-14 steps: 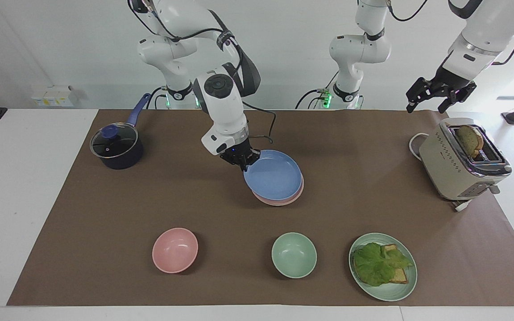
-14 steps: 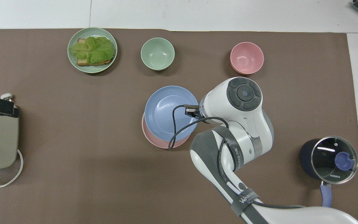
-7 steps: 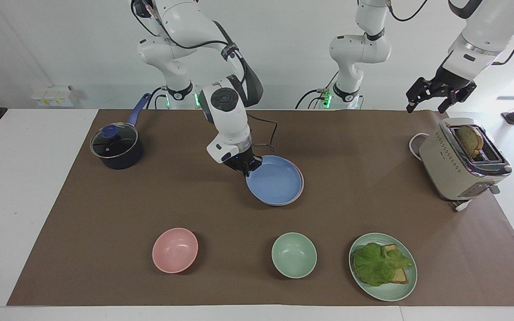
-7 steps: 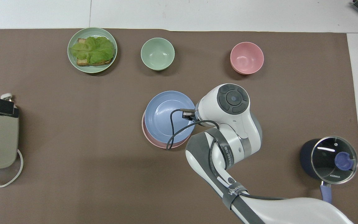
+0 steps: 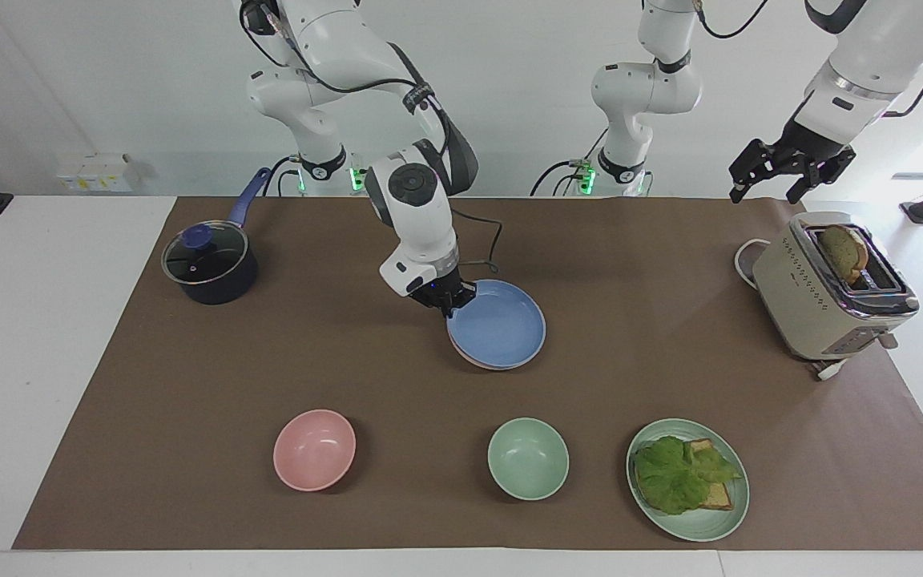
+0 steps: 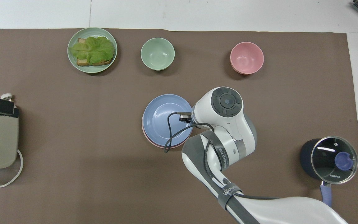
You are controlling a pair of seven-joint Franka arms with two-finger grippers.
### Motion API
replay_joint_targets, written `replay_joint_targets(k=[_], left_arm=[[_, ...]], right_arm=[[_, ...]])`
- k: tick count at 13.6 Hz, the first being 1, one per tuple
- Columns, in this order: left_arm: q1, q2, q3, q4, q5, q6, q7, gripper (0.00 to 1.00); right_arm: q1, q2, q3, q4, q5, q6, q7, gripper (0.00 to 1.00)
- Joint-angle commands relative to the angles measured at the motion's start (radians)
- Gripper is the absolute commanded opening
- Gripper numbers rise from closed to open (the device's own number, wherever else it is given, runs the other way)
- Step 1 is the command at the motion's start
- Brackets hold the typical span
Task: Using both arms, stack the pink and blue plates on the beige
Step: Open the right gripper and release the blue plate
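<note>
Clamped on the rim of the blue plate (image 5: 498, 327), the right claw (image 5: 447, 300) sits just left of the facing view's centre, its fingertips pinching the plate's upper-left edge. That plate lies on the pink plate (image 5: 481, 362), of which only a thin crescent shows along the lower-left edge; in the overhead view the pink crescent (image 6: 154, 142) peeks out under the blue plate at mid-frame. Whether a beige plate lies beneath them cannot be told. At the upper right of the facing view, the left claw (image 5: 764, 195) hangs with its fingers spread, holding nothing, above the toaster (image 5: 822, 296), where the left arm waits over the brown mat (image 5: 654, 264) that covers the bench.
</note>
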Motion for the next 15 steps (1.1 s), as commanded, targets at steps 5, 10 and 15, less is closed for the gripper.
replay_joint_targets(k=[5,10,15], left_arm=[[0.01,-0.008,-0.009,0.0,0.023,-0.013,0.01,1.0],[0.008,-0.008,-0.009,0.0,0.023,-0.013,0.01,1.0],[0.01,-0.008,-0.009,0.0,0.023,-0.013,0.01,1.0]], right_arm=[[-0.003,0.0,-0.004,0.006,0.011,0.028,-0.008,1.0],[-0.08,-0.062,-0.012,0.037,-0.015,0.007,-0.08,1.0],[-0.236,-0.166,-0.015,0.058,-0.031,-0.128,-0.241,1.0]])
